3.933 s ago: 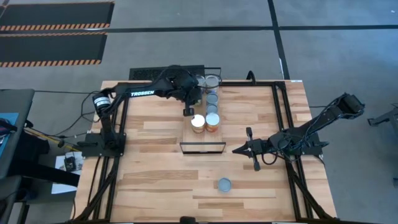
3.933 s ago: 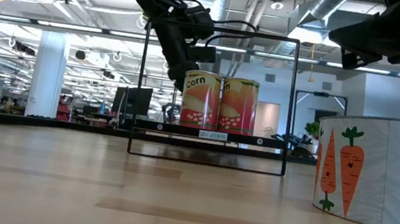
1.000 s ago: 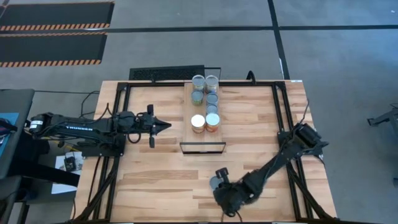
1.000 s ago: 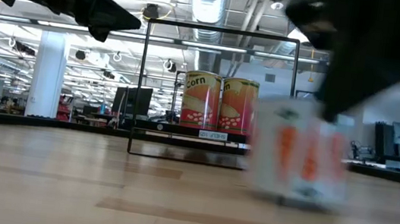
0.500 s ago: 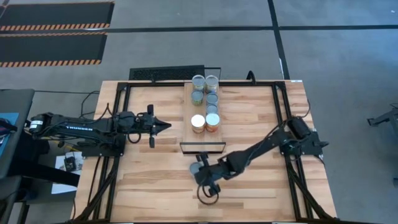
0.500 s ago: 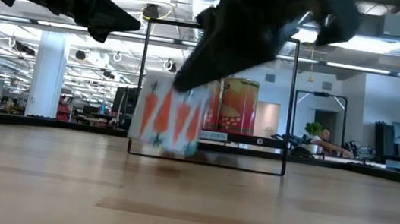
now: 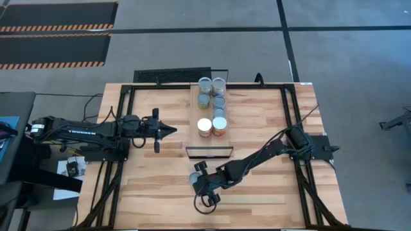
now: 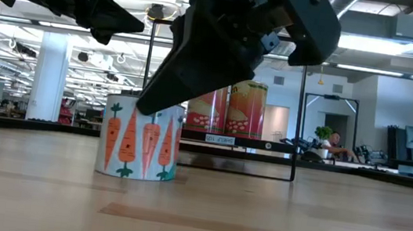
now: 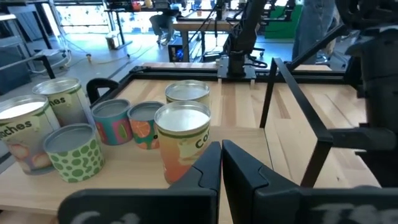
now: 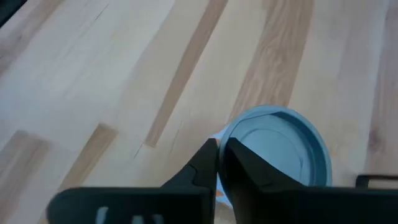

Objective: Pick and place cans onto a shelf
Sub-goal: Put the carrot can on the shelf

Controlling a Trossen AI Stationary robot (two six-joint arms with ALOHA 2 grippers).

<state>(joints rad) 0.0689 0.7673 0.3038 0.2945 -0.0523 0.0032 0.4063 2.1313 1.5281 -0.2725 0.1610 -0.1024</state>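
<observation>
A carrot-printed can point(image 8: 140, 140) with a grey-blue top point(image 10: 277, 148) stands upright on the tabletop, just near of the shelf's black frame point(image 7: 209, 152). My right gripper point(image 10: 219, 150) slants down onto the can's top edge point(image 7: 194, 181), its fingers almost together. Several cans point(image 7: 212, 112) stand on the pale shelf point(image 7: 200, 110); the left wrist view shows them as a cluster point(image 9: 124, 134). My left gripper point(image 7: 172, 130) hangs shut to the left of the shelf, clear of everything. My right gripper has the can's top rim point(image 10: 225, 142) between its two fingers, one finger point(image 10: 239, 158) over the lid and the other outside the wall. The fingers slant down from the table's right. The can stands upright, its base on the table.
Black rails point(image 7: 290, 122) run along the table's left and right sides. A black mat point(image 7: 170, 75) lies at the far edge. Bare tabletop point(image 7: 154, 186) lies left of the can, and more of it point(image 7: 263, 186) lies right of my right arm. A person point(image 8: 334, 144) sits far behind the table.
My right gripper has swept toward the table's left edge and slightly toward the far edge, taking the carrot can along. Half a second ago the can hung tilted off the table; now it stands upright in front of the shelf's frame.
</observation>
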